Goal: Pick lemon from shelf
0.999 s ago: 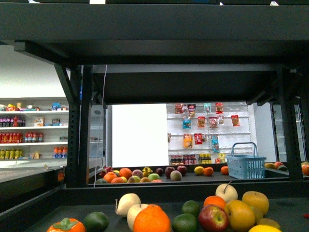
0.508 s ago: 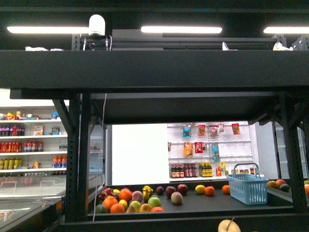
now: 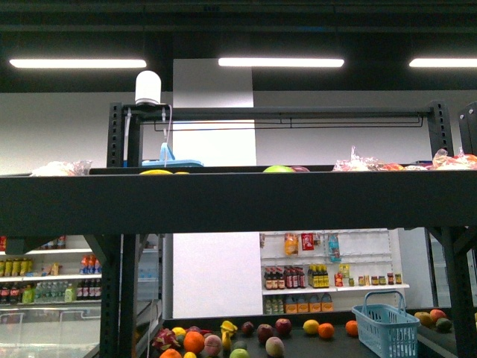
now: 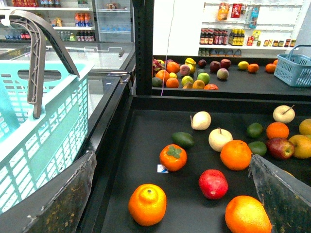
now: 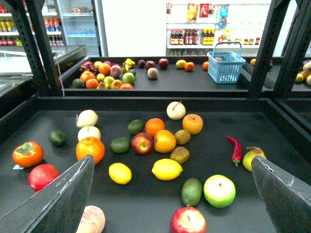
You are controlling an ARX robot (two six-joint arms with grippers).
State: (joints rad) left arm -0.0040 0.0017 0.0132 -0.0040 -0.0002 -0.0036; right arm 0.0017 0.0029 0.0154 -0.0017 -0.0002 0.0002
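The right gripper hangs over the shelf with its two dark fingers spread wide and nothing between them. Below it the lemon lies on its side on the black deck, free of the gripper. A smaller round yellow fruit sits well apart on one side of it. A green avocado and a green apple lie nearer the camera. Just behind the lemon is a brownish fruit, and beyond that a red apple and a yellow-orange fruit touch each other. A red chilli lies off on the far side.

The left gripper is likewise wide open and empty above the same deck. A persimmon, a knobbed orange and a red pomegranate lie under it. A turquoise basket with a grey handle stands close beside this gripper, outside the deck's edge.

Farther back, a second deck carries a cluster of mixed fruit and a small blue basket.

From the front view neither arm shows. A thick dark deck crosses the frame, with only the tops of a few fruits showing above it, and white wall shelves of bottles stand at the back of the room.
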